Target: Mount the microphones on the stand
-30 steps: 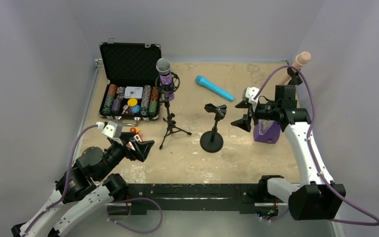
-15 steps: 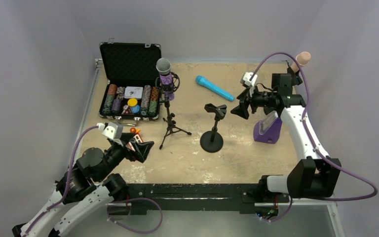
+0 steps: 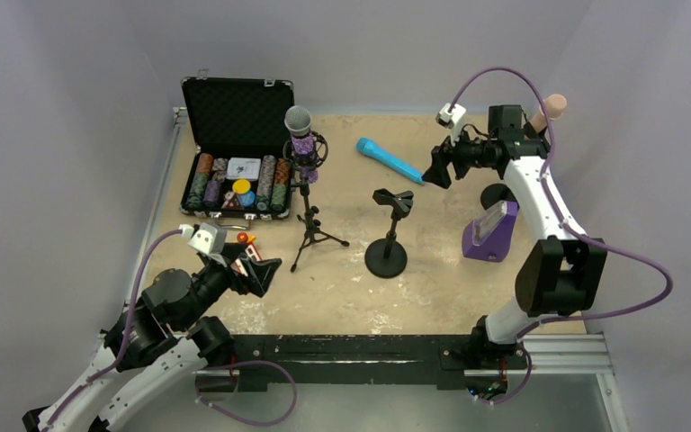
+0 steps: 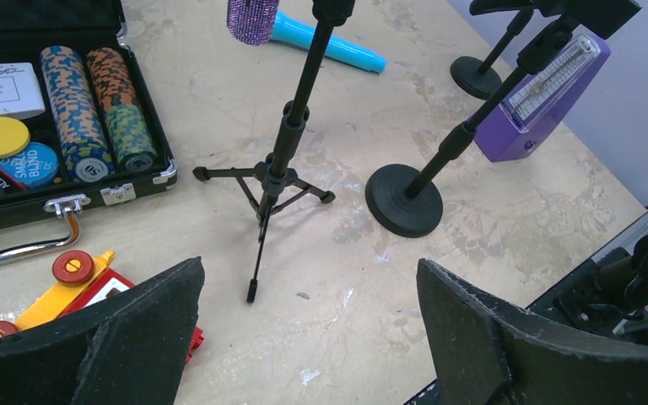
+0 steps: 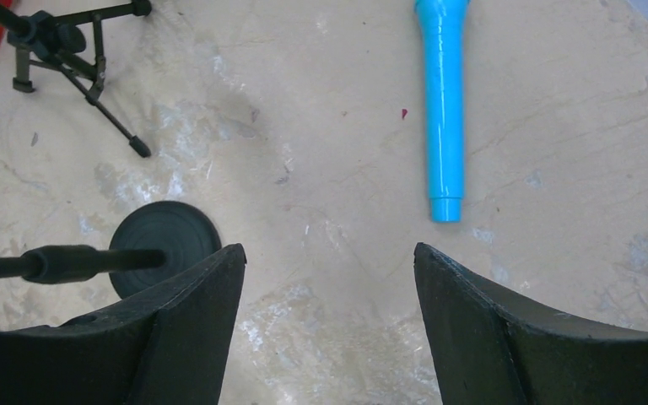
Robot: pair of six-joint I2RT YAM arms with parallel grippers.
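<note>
blue microphone is lying at the back of the worktop; right gripper, open and empty, is swinging from the metronome toward it. left gripper is gaping too. black case is holding poker chips.

I'm seeing the blue microphone gleaming as smooth glossy plastic, the desk showing matt and scuffed, the purple microphone glittering under silver mesh

L gripper jaws apart, arm folded low nr base; R gripper jaws apart, arm stretched far fwd.
</note>
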